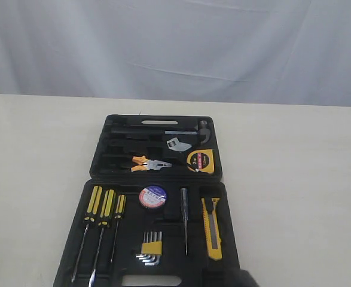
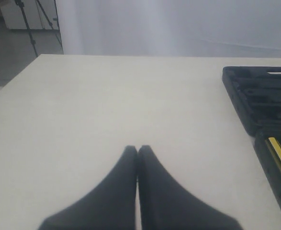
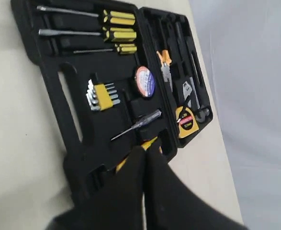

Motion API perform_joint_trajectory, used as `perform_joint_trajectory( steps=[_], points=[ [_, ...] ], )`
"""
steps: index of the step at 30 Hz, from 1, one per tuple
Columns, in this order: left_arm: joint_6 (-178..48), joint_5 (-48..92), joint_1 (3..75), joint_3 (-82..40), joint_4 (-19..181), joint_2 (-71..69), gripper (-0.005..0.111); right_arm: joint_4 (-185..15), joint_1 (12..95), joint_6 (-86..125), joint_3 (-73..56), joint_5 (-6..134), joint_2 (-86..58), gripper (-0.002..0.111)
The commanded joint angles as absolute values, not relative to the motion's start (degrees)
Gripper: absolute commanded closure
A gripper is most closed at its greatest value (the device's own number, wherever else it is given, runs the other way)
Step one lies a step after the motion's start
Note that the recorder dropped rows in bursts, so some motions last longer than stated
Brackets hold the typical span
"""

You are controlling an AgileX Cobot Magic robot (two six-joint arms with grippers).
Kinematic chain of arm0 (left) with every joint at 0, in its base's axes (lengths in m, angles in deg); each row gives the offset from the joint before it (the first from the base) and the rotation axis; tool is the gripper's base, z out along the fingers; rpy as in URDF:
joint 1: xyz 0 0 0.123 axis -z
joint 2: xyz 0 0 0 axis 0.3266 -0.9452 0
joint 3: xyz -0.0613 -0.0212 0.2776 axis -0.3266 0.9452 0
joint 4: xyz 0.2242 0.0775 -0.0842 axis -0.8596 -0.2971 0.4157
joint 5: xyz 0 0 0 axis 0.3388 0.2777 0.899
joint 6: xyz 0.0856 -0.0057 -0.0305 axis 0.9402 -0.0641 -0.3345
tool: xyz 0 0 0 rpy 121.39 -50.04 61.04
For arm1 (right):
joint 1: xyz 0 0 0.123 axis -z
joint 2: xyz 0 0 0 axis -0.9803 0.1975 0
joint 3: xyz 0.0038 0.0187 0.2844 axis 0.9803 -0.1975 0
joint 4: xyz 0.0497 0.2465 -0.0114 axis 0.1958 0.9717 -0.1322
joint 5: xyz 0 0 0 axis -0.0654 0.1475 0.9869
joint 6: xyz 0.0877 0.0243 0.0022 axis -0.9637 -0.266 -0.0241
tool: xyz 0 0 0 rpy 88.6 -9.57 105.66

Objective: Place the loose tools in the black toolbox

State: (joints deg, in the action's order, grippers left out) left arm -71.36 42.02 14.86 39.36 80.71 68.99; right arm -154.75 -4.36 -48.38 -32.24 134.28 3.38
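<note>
Exterior: in the black toolbox (image 1: 97, 156), pliers (image 1: 150, 163) sit at 12 o'clock, tape measure (image 1: 201, 161) at 2, utility knife (image 1: 211, 227) at 4, tape roll (image 1: 152, 196) near centre.
Left wrist: left gripper (image 2: 138, 151) clenched, empty, over table (image 2: 106, 96).
Right wrist: right gripper (image 3: 145, 151) clenched, empty, well above the table and short of the utility knife.

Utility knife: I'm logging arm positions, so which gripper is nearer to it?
Right. The right gripper hovers well above the table, short of the utility knife; the left gripper is over table, apart from the toolbox.
</note>
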Motion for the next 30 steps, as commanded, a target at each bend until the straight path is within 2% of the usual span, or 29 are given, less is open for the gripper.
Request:
perform_joint_trajectory(
  steps=[1,7,22,28,29,30],
  points=[
    [-71.5,41.5,15.1,39.5,81.3,69.1,0.107,-155.8,-3.4,-51.1,-32.2,126.9,11.1,0.109],
    [-71.5,41.5,15.1,39.5,81.3,69.1,0.107,-158.0,1.6,-53.9,-28.5,119.1,16.1,0.109],
    [-71.5,41.5,15.1,39.5,81.3,69.1,0.107,-158.1,2.4,-54.0,-27.5,115.9,16.3,0.108],
    [-71.5,41.5,15.1,39.5,81.3,69.1,0.107,-158.7,6.9,-53.4,-27.5,109.9,16.3,0.108],
    [-71.5,41.5,15.1,39.5,81.3,69.1,0.107,-159.0,7.4,-53.3,-27.5,109.7,16.3,0.105],
    [-71.5,41.5,15.1,39.5,81.3,69.1,0.107,-159.9,8.5,-53.3,-27.5,108.9,16.3,0.096]
  ],
)
